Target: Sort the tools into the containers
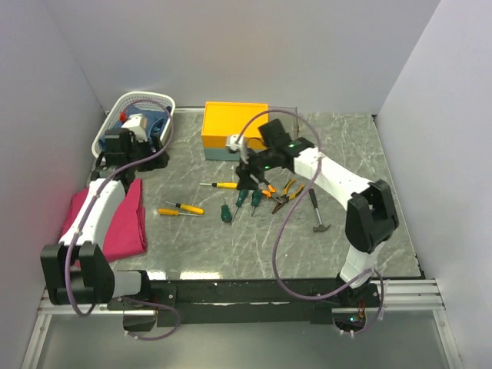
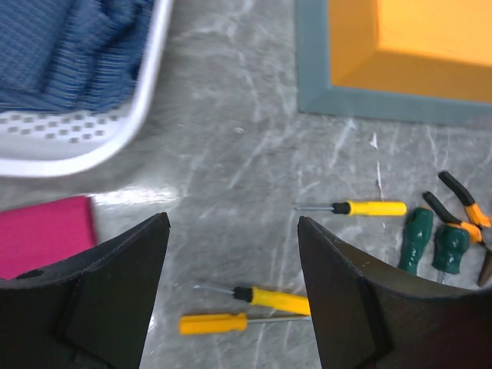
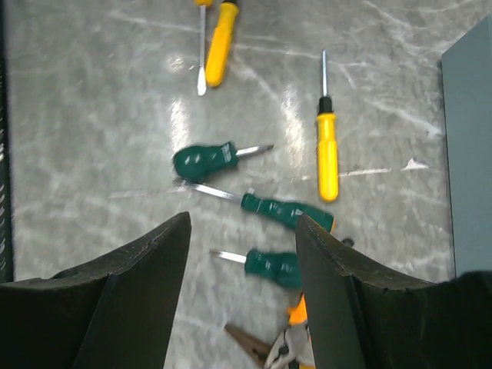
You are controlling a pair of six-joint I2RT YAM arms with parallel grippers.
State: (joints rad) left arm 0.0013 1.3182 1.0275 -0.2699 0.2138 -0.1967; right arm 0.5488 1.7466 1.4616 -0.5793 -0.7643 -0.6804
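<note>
The left gripper [image 2: 233,231] hangs above the grey table [image 2: 231,146], its black fingers [image 2: 115,292] wide apart and nothing between them. Under the gap lie two yellow screwdrivers [image 2: 273,300], close together. A third yellow screwdriver [image 2: 373,207] lies more to the right, near two green screwdrivers [image 2: 415,242] and the pliers [image 2: 465,207]. The white basket [image 2: 115,127] is top left, the yellow-orange box [image 2: 415,46] top right, and a pink cloth [image 2: 42,234] at the left edge.
</note>
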